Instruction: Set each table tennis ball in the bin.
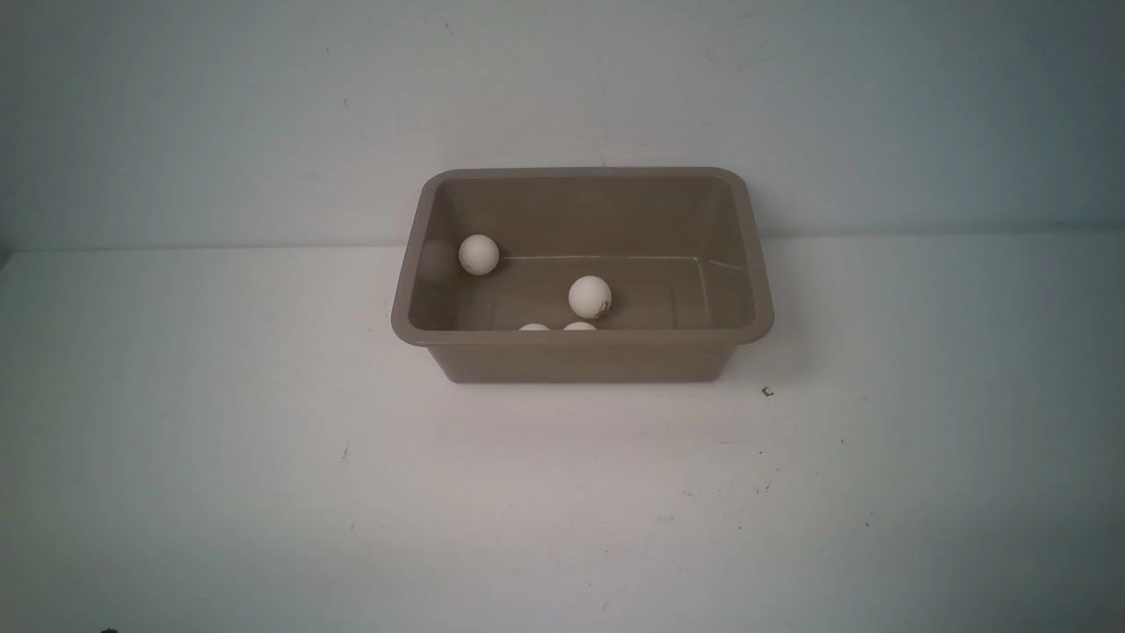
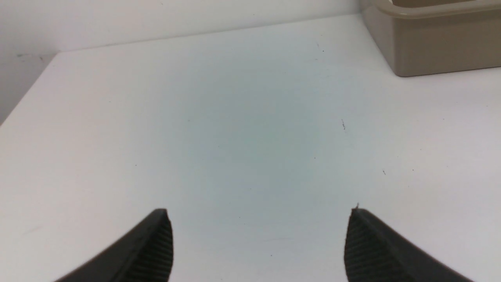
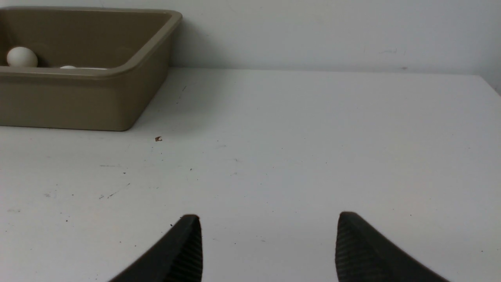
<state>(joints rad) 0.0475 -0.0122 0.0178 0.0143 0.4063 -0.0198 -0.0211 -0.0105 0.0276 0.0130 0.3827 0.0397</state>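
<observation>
All four table tennis balls (image 1: pixel 479 254) lay inside the bin (image 1: pixel 582 335). Left tool (image 2: pixel 258 244) and right tool (image 3: pixel 269 248) stood open, empty, above bare tabletop (image 1: pixel 264 457). Task judged complete; nothing left to pick.

White table (image 1: pixel 220 457) – matte, flat, running back to a pale wall (image 1: pixel 220 114). One thing stands directly on it: a grey-brown plastic bin (image 1: pixel 584 362), upright, base flat on the surface, its far side close to the wall. Surface around the bin is scuffed. A small dark curled speck (image 1: pixel 767 392) lies just off the bin's near right corner, not touching it. Fine dark flecks and short scratches (image 1: pixel 765 482) are scattered nearer than that speck – densest on the bin's right side. A faint short scratch (image 1: pixel 344 452) sits off the bin's near left corner. Soft shadow pools at the bin's base.
</observation>
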